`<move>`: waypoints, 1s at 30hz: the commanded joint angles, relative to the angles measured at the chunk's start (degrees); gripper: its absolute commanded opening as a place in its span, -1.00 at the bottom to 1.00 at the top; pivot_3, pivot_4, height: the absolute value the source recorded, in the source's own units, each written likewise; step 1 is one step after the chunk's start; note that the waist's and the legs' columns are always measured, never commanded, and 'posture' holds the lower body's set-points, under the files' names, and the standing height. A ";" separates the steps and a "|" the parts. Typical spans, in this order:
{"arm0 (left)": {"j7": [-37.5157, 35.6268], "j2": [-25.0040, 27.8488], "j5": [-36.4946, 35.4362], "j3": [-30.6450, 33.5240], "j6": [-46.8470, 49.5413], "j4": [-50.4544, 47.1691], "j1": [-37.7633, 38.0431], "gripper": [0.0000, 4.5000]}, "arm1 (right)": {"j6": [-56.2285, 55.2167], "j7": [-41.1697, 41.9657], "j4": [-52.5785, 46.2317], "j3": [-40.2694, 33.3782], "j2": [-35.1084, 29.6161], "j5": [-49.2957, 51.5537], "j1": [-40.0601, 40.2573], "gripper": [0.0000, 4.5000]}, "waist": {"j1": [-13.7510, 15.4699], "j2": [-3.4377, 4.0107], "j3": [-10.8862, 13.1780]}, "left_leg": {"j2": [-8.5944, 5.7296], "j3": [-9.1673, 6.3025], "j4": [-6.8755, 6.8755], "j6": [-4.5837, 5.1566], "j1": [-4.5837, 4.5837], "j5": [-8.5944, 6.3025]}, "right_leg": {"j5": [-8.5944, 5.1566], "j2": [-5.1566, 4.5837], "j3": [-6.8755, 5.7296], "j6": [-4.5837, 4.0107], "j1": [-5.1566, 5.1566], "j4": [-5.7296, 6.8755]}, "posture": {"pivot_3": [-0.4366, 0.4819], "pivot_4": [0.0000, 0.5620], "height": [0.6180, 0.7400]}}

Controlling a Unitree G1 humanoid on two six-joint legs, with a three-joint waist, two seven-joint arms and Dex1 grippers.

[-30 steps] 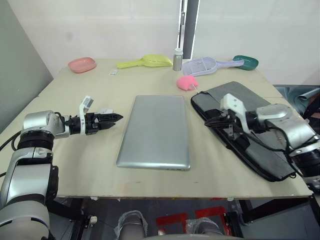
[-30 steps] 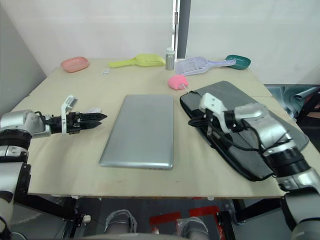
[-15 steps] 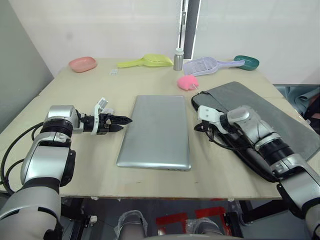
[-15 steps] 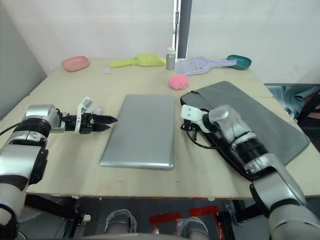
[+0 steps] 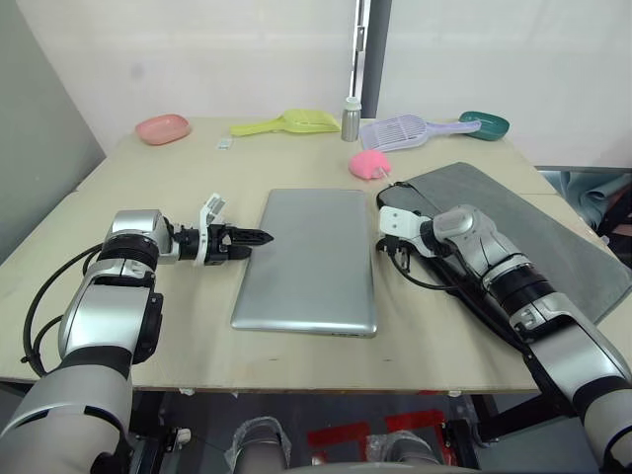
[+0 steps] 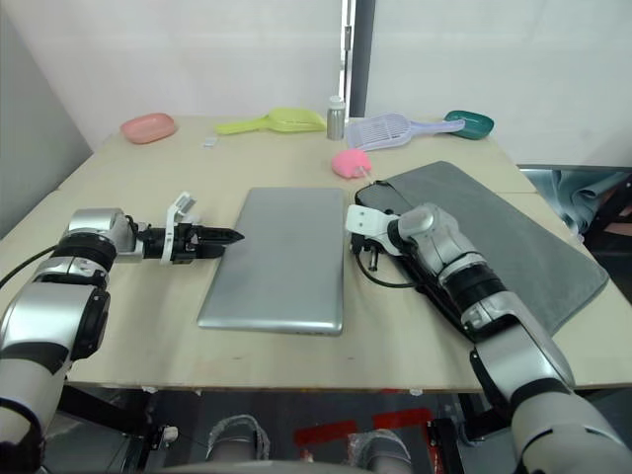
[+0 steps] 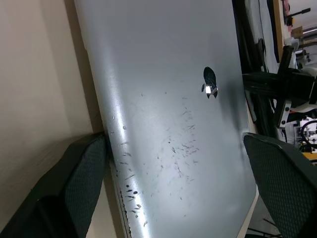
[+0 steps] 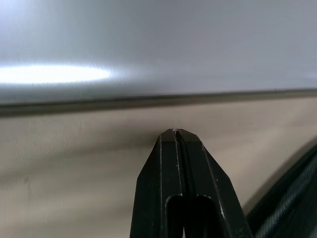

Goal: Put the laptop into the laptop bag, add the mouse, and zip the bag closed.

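While the laptop [image 5: 307,259] lies flat and closed at the centre of the frame on the counter [image 5: 178,188], both arms reach in toward it from either side. Left hand [image 5: 259,237] sits at centre left, fingers spread apart with nothing between them, tips right at the laptop's left edge; the left wrist view shows one finger [image 7: 81,186] against that edge and the other beyond the scratched silver lid. Right hand [image 6: 361,247] is just right of the laptop's right edge, low over the counter in the gap between the laptop and the laptop bag [image 5: 553,237]; in the right wrist view its two black fingers [image 8: 177,188] are pressed tight together, gripping nothing, pointing at the laptop's edge with a strip of bare counter between.

That laptop bag lies flat at the right of the frame, grey fabric with black edging, angled from centre right down toward the lower right corner, its near black edge just beside the right arm.

Along the upper part of the frame, a pink dish [image 5: 162,127] sits at upper left, a yellow scoop [image 5: 291,122] at upper centre, a small metal bottle [image 5: 351,118] beside it, a lilac slotted scoop [image 5: 410,129] and a green scoop [image 5: 486,123] at upper right. A pink mouse [image 5: 370,164] rests just above the laptop's top right corner, near the bag's top end
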 commanded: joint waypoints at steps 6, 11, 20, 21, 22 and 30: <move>-1.82 -1.69 0.26 0.53 1.19 0.48 0.47 1.00 | -0.22 0.15 -0.13 0.13 4.24 -0.79 -1.81 -0.97 | -0.11 0.00 0.00 | -0.01 -0.06 -0.03 0.00 0.01 0.00 | 0.01 -0.01 -0.05 -0.01 0.08 -0.11 | -0.05 -0.47 1.00; -3.24 -1.91 0.12 0.99 1.99 0.03 0.67 1.00 | 0.31 -0.16 -0.26 -0.15 6.50 -0.54 -1.82 -0.97 | -0.51 0.01 0.00 | -0.01 -0.07 -0.06 -0.01 0.04 -0.01 | 0.01 0.00 -0.06 -0.02 0.09 -0.10 | -0.05 -0.47 1.00; -4.81 -0.48 0.20 1.52 3.08 -0.77 1.29 1.00 | -2.73 -2.17 5.41 5.24 2.99 -10.95 -1.33 -0.97 | -0.60 -0.01 -0.01 | 0.00 -0.07 -0.11 -0.03 0.21 -0.02 | 0.01 0.00 -0.06 -0.02 0.26 -0.18 | -0.05 -0.47 1.00; -5.11 -0.18 0.41 1.35 3.05 -0.86 1.53 1.00 | -2.68 -2.32 5.66 5.61 2.68 -11.89 -1.62 -0.97 | -0.61 0.00 -0.01 | 0.00 -0.07 -0.11 -0.03 0.28 -0.02 | 0.01 0.00 -0.06 -0.02 0.33 -0.19 | -0.05 -0.47 1.00; -5.90 0.59 0.77 0.84 3.17 -1.01 1.89 1.00 | -2.73 -1.49 5.23 6.26 1.82 -12.94 -2.05 -0.97 | -0.60 0.00 -0.01 | 0.00 -0.05 -0.12 -0.04 0.44 -0.03 | 0.01 0.00 -0.03 -0.03 0.45 -0.20 | -0.05 -0.47 1.00; -7.93 4.87 1.01 2.66 1.97 3.00 1.59 1.00 | -1.93 2.29 2.87 5.73 -0.13 -12.43 -4.29 -0.97 | -0.24 0.05 0.05 | -0.01 0.01 -0.36 -0.05 0.87 -0.02 | 0.01 0.00 0.01 -0.03 0.80 -0.35 | -0.05 -0.47 1.00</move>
